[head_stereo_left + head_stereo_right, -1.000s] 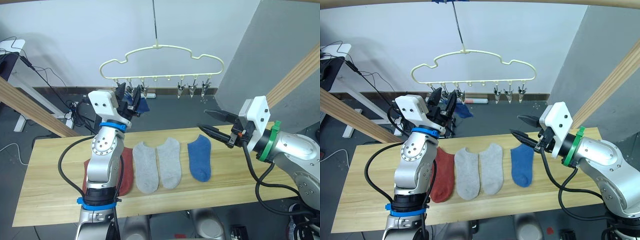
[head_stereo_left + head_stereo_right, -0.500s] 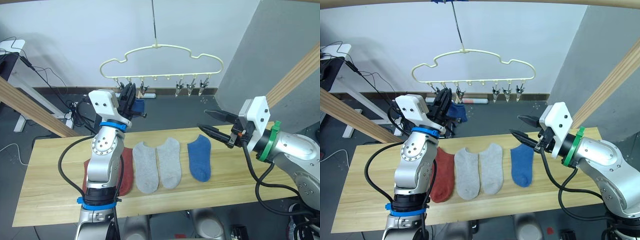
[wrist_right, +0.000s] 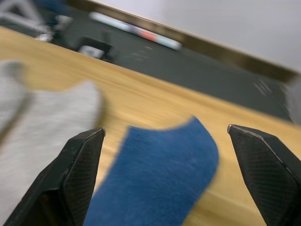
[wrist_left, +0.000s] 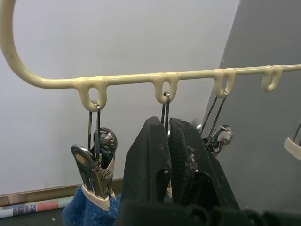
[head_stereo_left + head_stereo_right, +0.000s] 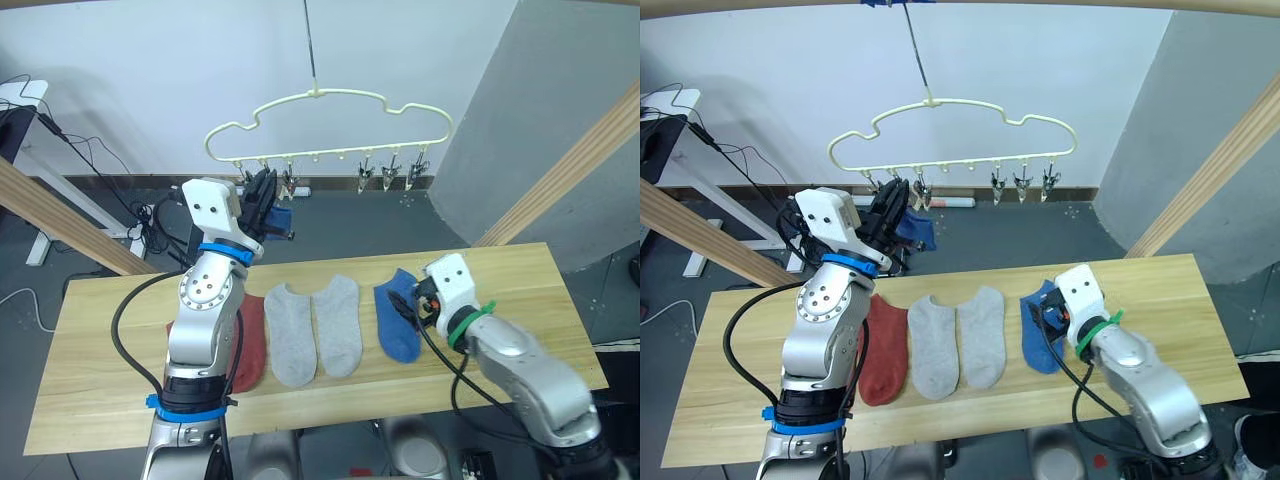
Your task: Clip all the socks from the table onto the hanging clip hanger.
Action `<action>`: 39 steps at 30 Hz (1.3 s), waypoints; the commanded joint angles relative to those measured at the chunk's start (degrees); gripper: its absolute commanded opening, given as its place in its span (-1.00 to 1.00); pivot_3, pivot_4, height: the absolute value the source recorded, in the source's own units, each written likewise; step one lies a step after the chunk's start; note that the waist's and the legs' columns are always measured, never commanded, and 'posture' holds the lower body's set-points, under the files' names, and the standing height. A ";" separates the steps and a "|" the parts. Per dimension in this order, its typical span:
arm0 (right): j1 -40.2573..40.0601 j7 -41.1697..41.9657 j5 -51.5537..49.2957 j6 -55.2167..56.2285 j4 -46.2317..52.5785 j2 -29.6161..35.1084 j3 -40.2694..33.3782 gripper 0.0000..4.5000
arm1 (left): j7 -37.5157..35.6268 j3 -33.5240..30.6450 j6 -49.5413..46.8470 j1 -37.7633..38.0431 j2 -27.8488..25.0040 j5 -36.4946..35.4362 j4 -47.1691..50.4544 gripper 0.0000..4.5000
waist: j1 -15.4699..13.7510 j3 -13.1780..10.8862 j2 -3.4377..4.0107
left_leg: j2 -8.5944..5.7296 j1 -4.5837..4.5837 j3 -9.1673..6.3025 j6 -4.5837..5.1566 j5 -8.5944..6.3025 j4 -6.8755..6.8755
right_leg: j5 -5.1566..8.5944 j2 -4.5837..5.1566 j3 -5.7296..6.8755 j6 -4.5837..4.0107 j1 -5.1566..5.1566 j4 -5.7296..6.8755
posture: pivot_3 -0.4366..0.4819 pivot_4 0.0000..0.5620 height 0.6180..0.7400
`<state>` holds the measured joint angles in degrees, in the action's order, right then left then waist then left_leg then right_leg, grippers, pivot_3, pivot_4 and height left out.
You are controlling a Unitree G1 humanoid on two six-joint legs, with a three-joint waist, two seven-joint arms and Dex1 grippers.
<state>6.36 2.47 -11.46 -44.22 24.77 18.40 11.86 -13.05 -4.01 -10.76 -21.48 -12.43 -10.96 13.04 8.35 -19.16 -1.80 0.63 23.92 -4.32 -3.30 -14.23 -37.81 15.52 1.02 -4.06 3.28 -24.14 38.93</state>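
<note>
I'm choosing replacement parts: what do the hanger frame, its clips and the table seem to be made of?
The hanger frame looks like cream plastic or plastic-coated wire: smooth, glossy, rounded loops. Its clips look like shiny metal with cream tips and wire hooks. The table looks like light wood planks with visible grain, matte.

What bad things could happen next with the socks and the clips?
The open right gripper hangs wide over the blue sock on the table; closing off-centre, it may only pinch an edge, or nudge the grey sock nearby. Up top, the left gripper is shut on a clip; pulling could swing the hanger.
</note>
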 commanded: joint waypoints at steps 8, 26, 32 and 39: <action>1.26 -8.46 7.62 12.99 -17.84 -14.37 -2.45 0.99 | -0.34 0.01 -1.87 0.67 -0.49 -0.24 4.43 -1.00 | -0.04 -0.01 0.02 | 0.05 0.00 -0.02 0.00 -0.01 0.04 | -0.01 0.01 0.00 -0.02 -0.02 0.00 | -0.58 0.24 1.00; 1.15 -3.56 10.33 15.09 -27.58 -15.63 -3.97 -0.57 | -2.47 -1.52 -4.71 1.28 -2.02 -3.36 5.51 -1.00 | -0.26 0.01 0.00 | 0.05 -0.04 -0.05 0.00 -0.01 0.02 | -0.01 0.00 0.02 -0.02 0.04 0.02 | -0.53 0.19 1.00; 0.31 6.56 11.92 15.57 -15.94 -8.92 2.43 -0.99 | -4.51 -4.69 -11.26 0.30 -3.05 -11.19 7.46 -1.00 | -0.36 0.00 0.01 | 0.05 -0.02 -0.07 0.00 -0.01 0.03 | -0.01 0.03 0.04 -0.01 0.04 0.00 | -0.53 0.19 1.00; 11.04 21.80 13.66 18.52 -4.56 -0.30 12.24 -0.99 | -5.64 -8.71 -22.83 -1.93 -5.41 -23.39 10.49 -1.00 | 0.36 -0.03 0.02 | 0.11 -0.04 -0.07 -0.01 -0.01 0.02 | 0.13 -0.20 0.03 0.25 -0.02 0.04 | -0.55 0.22 1.00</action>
<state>17.27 21.89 1.76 -27.13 17.58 18.15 22.23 -18.20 -11.35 -32.13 -22.55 -17.04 -31.58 20.36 8.70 -19.18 -1.78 0.80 23.88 -4.44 -3.32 -14.24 -37.79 15.65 0.75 -3.99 3.52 -24.16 38.98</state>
